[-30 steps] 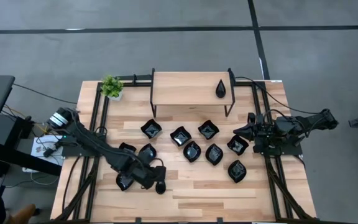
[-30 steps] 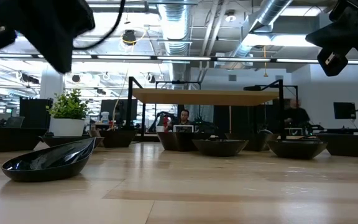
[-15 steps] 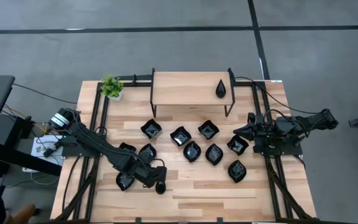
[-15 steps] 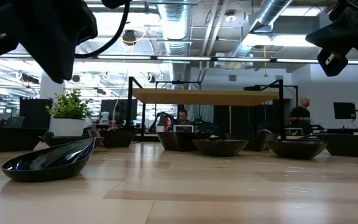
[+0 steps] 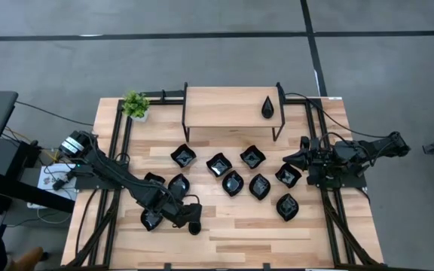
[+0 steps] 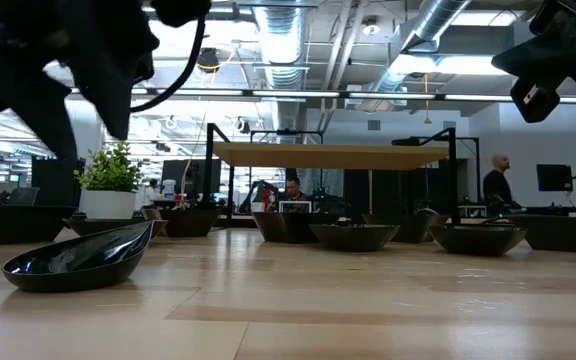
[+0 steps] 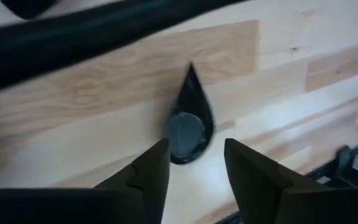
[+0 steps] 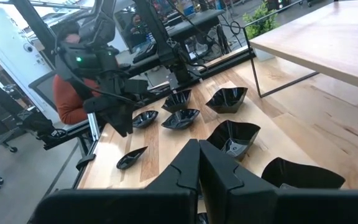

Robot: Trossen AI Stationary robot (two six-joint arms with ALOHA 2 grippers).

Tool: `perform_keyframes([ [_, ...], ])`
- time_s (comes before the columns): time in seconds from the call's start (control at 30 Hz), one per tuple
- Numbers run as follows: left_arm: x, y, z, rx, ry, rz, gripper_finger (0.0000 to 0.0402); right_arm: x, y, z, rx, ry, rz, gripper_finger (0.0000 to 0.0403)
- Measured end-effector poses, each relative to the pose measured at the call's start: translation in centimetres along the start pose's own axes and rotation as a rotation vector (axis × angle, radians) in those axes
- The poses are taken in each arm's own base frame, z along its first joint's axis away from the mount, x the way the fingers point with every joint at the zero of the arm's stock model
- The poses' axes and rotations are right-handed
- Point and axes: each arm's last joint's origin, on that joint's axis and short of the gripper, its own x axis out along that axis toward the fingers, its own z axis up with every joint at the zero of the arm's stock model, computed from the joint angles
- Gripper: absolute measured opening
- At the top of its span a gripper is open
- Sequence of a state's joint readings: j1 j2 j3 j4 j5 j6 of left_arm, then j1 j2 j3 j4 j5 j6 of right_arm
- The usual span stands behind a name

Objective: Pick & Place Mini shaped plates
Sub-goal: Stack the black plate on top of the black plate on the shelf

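Note:
Several glossy black mini shaped plates [image 5: 232,183] lie on the wooden table [image 5: 239,233], each resting on its base. One teardrop plate [image 5: 268,108] sits on the raised shelf. Another teardrop plate [image 7: 188,121] lies alone near the table's near edge, left of centre, and shows in the low view [image 6: 78,262]. My left gripper [image 7: 194,165] hovers over that plate's round end, open, pointing steeply down, with its fingers clear of the plate. It also shows in the high view [image 5: 193,224]. My right gripper [image 8: 201,163] waits shut at the table's right side [image 5: 291,159].
A wooden shelf [image 5: 232,109] on black legs stands at the far middle, with a small potted plant [image 5: 135,105] to its left. Black frame rails [image 5: 119,150] run along both sides of the table. People [image 6: 495,180] show in the room beyond the table.
My left gripper has opened its fingers above the lone teardrop plate near the table's near edge. The plate has stayed where it lay.

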State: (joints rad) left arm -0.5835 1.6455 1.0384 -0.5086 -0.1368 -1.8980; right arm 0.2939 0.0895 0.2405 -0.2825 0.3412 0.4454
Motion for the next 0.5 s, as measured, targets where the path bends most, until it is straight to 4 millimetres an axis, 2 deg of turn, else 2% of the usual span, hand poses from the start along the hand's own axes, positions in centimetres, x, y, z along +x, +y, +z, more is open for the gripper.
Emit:
perform_keyframes([
  [0.3,1.0,0.7,0.1,-0.002,0.001,-0.003,0.0144,0.0,0.0,0.0,0.0,0.0,0.0,0.0001],
  [0.5,3.4,0.7,-0.4,0.017,0.04,0.003,0.0134,0.0,0.0,0.0,0.0,0.0,0.0,0.0001],
])
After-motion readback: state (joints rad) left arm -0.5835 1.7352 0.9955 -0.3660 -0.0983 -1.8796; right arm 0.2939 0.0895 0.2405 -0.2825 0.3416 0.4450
